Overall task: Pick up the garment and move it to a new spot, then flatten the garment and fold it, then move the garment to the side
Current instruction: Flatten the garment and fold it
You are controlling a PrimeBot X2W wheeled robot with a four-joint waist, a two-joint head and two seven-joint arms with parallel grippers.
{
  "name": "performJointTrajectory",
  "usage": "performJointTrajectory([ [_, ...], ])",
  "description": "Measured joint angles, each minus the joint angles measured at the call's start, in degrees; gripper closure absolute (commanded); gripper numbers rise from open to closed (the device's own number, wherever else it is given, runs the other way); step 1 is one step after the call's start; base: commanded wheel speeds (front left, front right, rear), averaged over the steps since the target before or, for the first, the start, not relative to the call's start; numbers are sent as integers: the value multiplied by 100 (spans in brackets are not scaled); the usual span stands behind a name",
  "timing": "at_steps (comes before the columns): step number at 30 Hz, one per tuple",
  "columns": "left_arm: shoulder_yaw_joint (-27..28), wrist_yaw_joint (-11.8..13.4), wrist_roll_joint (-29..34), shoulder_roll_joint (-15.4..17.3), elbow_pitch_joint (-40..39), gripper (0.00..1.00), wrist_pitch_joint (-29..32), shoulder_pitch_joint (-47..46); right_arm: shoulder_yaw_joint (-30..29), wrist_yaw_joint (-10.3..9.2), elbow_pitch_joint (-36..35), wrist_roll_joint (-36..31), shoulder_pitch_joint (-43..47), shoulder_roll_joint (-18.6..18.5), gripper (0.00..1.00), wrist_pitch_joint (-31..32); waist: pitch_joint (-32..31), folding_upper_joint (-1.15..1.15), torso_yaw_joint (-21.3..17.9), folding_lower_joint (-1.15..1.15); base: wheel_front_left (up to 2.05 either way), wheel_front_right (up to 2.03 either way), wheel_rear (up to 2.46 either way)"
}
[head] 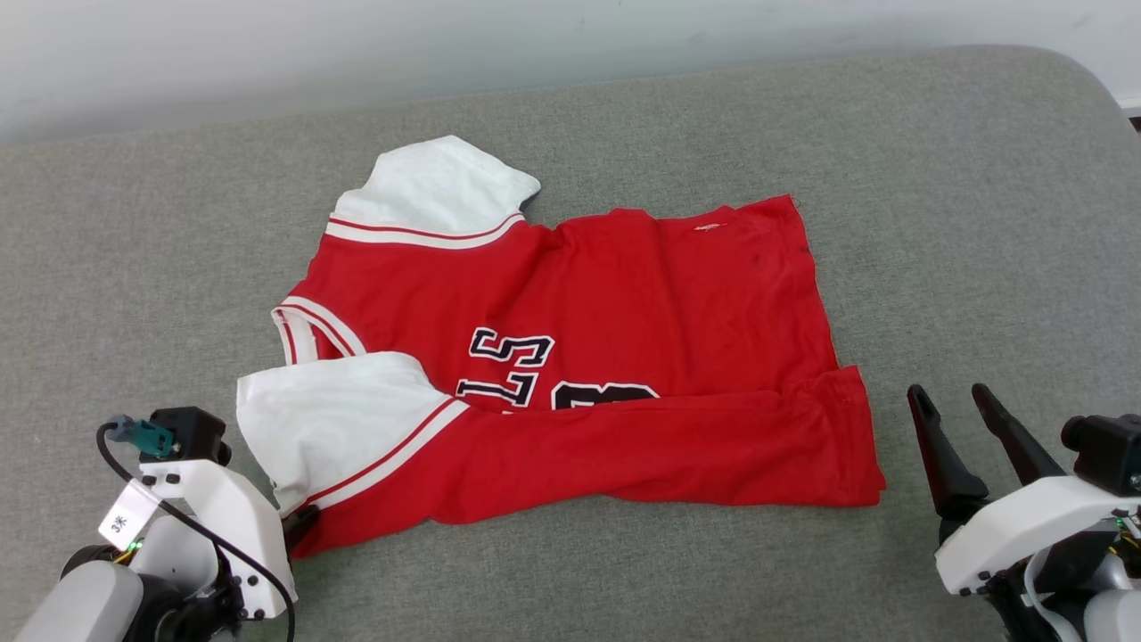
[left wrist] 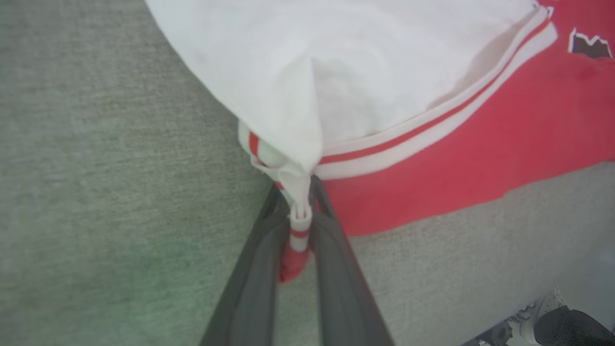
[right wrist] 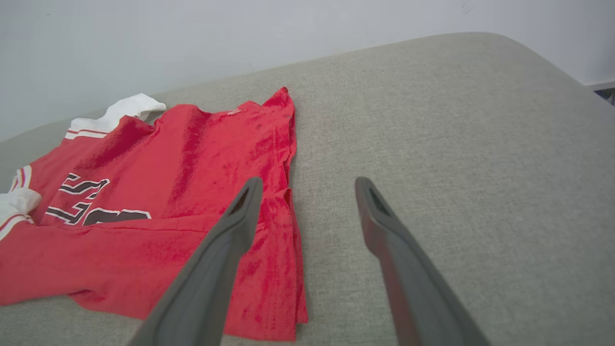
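Noted left tool (left wrist: 297,190) clamped on sleeve corner (left wrist: 300,218) of jersey (head: 642,294), long axis running toward spread-apart right tool (head: 949,397) beside hem (head: 857,428).

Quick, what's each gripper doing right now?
Left gripper: shut on the garment, at its white sleeve edge.
Right gripper: open, holding nothing.

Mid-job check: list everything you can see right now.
shirt: one, red with white sleeve ends and black numbers, lying partly folded mid-cushion
cushion: one, grey fabric, under the shirt
wall: one, pale, behind the cushion
left gripper: one, dark fingers, lower left, shut on the near sleeve's edge
right gripper: one, dark fingers, lower right, open, apart from the shirt
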Motion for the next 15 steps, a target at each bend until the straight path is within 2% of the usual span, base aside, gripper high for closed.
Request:
performJointTrajectory([
  [3, 63, 0, 42, 33, -180, 100, -169, 49, -119, 0, 29, 146, 8, -88, 0, 555, -45, 0, 44, 0, 0, 0, 0],
  [10, 255, 113, 172, 220, -891, 100, -389, 80, -149, 0, -34, 446, -3, -345, 0, 2482, -58, 0, 153, 0, 0, 0, 0],
  [15, 271, 214, 243, 254, -1270, 100, -390, 86, 105, 0, -143, 491, -280, -433, 0, 3171, 66, 0, 234, 0, 0, 0, 0],
])
